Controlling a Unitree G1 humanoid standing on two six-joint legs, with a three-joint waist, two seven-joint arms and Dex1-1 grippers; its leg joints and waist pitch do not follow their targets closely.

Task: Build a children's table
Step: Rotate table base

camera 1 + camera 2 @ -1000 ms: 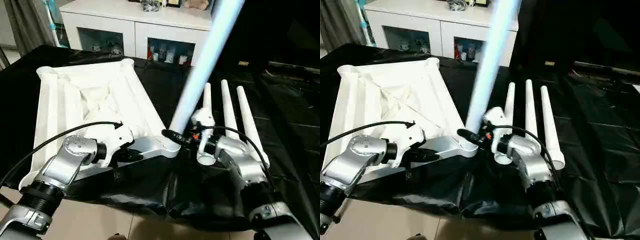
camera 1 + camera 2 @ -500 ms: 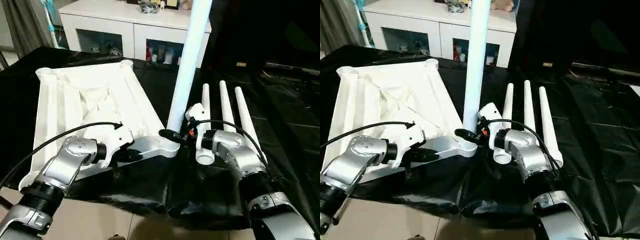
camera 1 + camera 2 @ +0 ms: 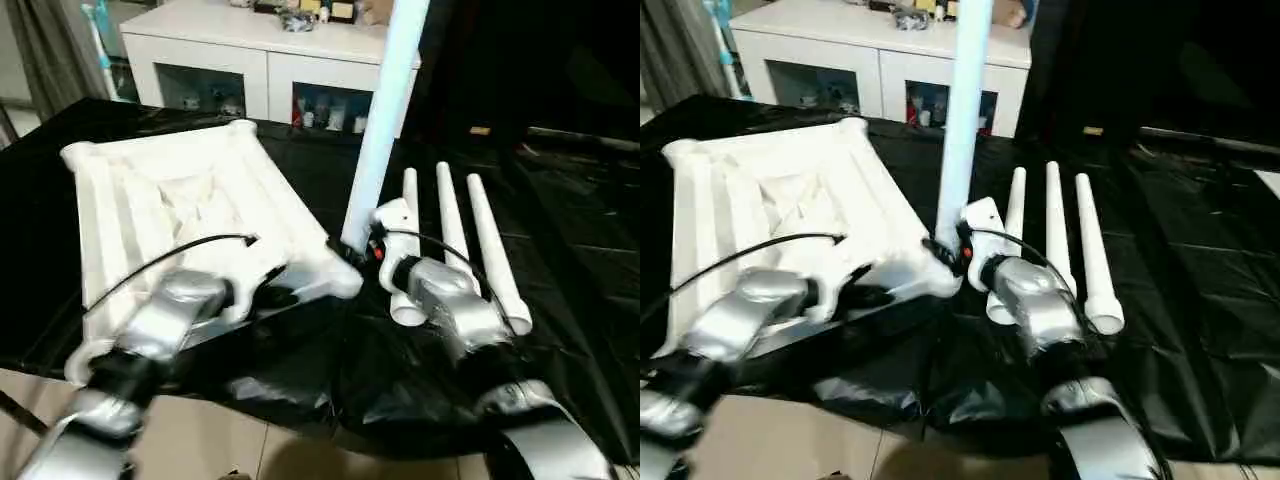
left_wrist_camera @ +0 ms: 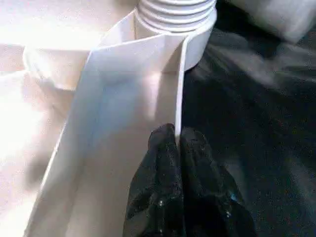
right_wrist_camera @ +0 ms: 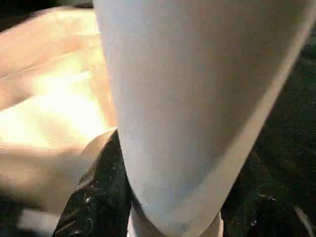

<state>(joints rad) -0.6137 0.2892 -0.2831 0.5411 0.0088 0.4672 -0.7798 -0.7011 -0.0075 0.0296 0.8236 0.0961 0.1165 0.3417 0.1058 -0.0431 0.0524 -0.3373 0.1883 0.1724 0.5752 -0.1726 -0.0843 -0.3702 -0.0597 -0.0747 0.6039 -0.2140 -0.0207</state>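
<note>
The white tabletop (image 3: 180, 200) lies underside up on the black cloth, its ribs showing. My left gripper (image 4: 176, 136) is shut on the thin rim wall of the tabletop, just short of the near right corner socket (image 4: 201, 42). One white leg (image 3: 385, 120) stands almost upright in that socket, with its threaded end (image 4: 175, 10) at the socket's mouth. My right gripper (image 3: 352, 250) is shut on the leg's lower end, one black finger (image 5: 96, 197) on each side of the tube. Three more legs (image 3: 445, 235) lie side by side to the right.
A white cabinet (image 3: 270, 60) with glass doors stands behind the work. Black cloth (image 3: 570, 230) covers the surface and hangs wrinkled over the near edge, with pale floor (image 3: 250, 450) below it. My right forearm (image 3: 455, 310) lies over the wide ends of the lying legs.
The leg in my right gripper has swung from leaning right to nearly upright over the corner socket. My left arm and the tabletop's near corner have shifted a little; the view has also moved.
</note>
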